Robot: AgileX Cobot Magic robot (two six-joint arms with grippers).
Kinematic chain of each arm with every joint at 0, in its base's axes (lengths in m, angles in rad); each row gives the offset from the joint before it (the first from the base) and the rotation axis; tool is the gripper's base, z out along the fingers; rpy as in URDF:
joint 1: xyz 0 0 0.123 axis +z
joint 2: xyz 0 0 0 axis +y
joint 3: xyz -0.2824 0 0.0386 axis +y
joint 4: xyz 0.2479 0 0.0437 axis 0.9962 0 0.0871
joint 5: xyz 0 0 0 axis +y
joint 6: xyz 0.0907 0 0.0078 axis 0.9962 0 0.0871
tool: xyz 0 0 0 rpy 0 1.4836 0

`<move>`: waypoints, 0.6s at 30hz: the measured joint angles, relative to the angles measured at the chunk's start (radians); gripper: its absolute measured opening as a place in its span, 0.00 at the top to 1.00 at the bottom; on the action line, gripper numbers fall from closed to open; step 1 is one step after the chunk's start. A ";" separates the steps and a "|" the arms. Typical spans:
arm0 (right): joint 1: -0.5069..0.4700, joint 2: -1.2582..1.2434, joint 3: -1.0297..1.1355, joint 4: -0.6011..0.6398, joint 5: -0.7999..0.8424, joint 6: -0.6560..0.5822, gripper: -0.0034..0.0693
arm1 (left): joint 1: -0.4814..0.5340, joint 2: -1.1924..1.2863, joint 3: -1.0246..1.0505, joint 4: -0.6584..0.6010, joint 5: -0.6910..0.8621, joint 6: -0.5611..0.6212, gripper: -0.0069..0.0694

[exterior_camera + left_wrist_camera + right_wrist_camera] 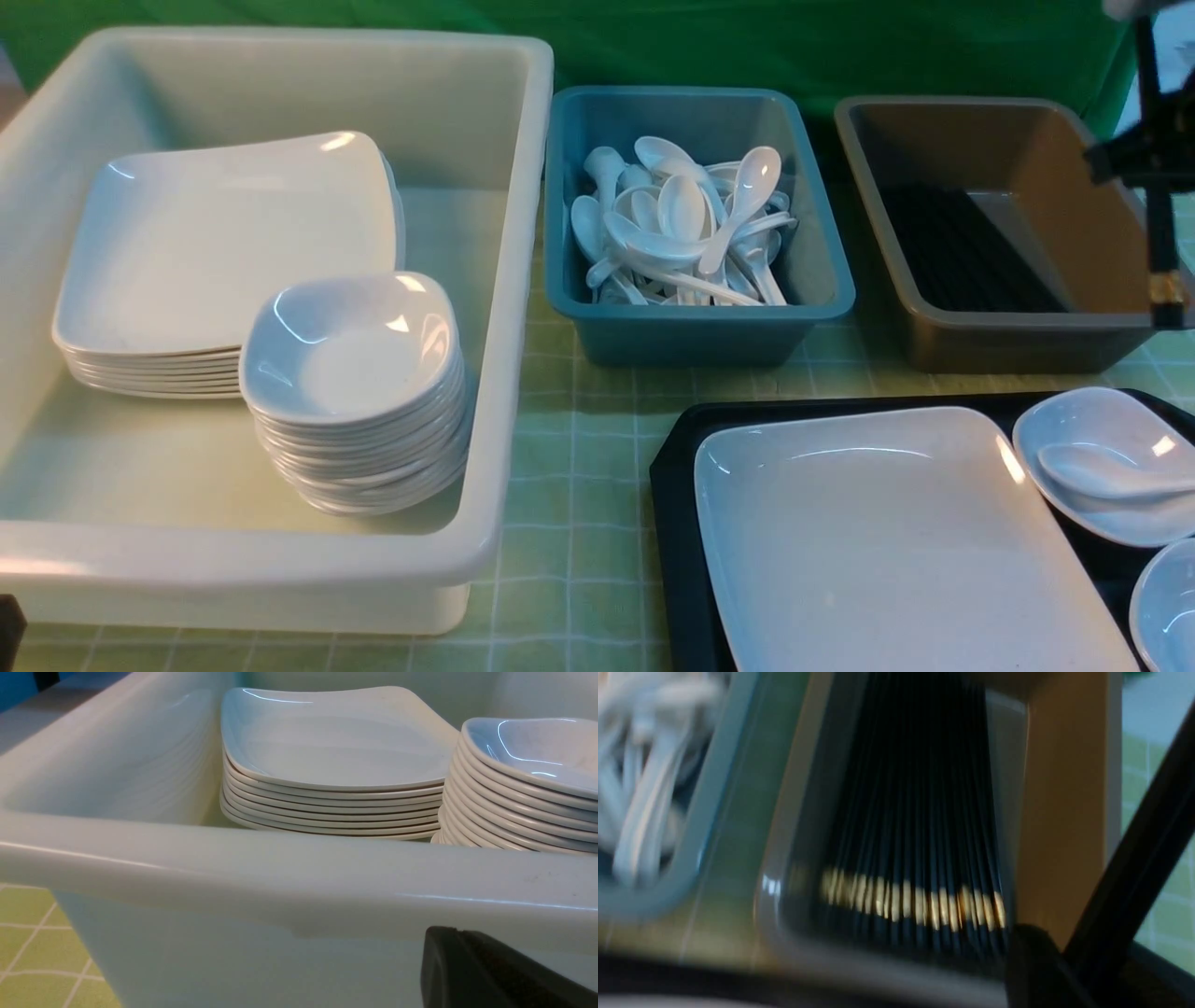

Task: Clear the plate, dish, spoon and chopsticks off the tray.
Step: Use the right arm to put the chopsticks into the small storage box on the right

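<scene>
The black tray (677, 504) lies at the front right. On it rest the large white plate (887, 551) and a small white dish (1102, 415) with the spoon (1102, 471) inside it. A second dish (1167, 607) is cut off at the corner. My right gripper (1153, 163) hangs at the far right above the brown bin, shut on the black chopsticks (1160, 233), which point down with a gold band near the lower end. The right wrist view shows the gripper (1064, 961) and the chopsticks (1143, 868) slanting away from it. My left gripper (455, 933) is shut and empty, just outside the white bin's near wall.
A large white bin (504, 373) at the left holds a stack of plates (224, 243) and a stack of small bowls (355, 373). A teal bin (700, 331) holds several spoons. The brown bin (1018, 336) holds several black chopsticks (915, 858). A green checked cloth covers the table.
</scene>
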 joint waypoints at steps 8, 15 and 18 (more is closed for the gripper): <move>0.000 0.380 -0.366 0.010 -0.025 0.106 0.81 | 0.000 0.000 0.000 0.000 0.000 -0.002 0.91; 0.000 0.539 -0.490 0.010 0.024 0.232 0.59 | 0.000 0.000 0.000 0.000 0.000 -0.001 0.91; -0.003 0.545 -0.510 0.010 0.096 0.239 0.45 | 0.000 0.000 0.000 0.000 0.000 -0.001 0.91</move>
